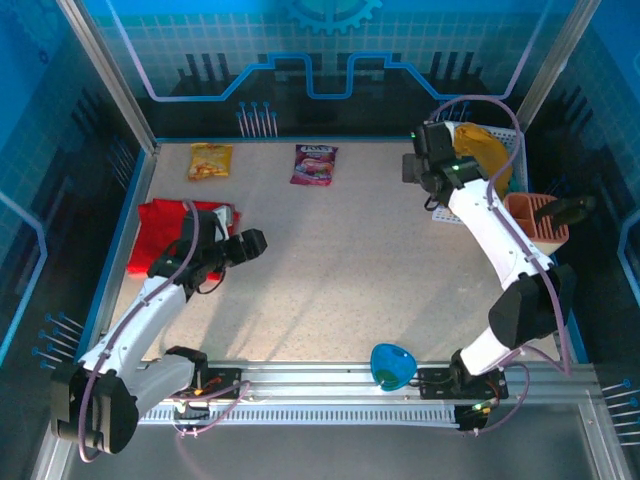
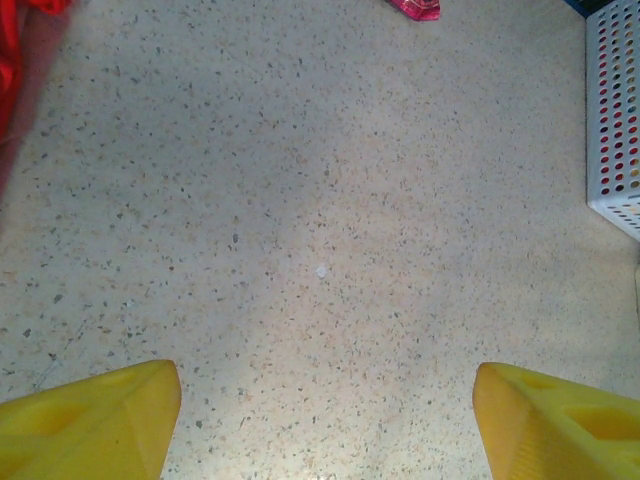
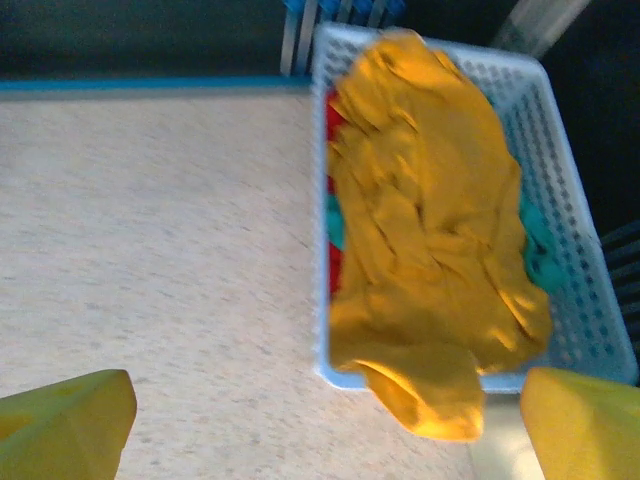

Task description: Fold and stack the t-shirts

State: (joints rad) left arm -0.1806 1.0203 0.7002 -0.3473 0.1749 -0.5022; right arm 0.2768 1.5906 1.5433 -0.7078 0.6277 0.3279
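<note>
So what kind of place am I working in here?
Likely a robot test cell: speckled tabletop framed by aluminium rails, blue printed backdrop panels, white basket holding a yellow shirt.

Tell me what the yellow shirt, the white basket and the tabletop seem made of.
Yellow shirt: soft matte cloth, creased and drooping limply. Basket: probably rigid plastic, moulded with rows of holes. Tabletop: speckled stone-look surface, maybe laminate.

— What surrounds the table (image 1: 330, 280)?
— Blue grid-patterned walls (image 1: 200, 50), with a gear motif (image 1: 330, 12) at the back. The tabletop is speckled beige and brightly lit. An aluminium rail (image 1: 330, 378) runs along its near edge.
</note>
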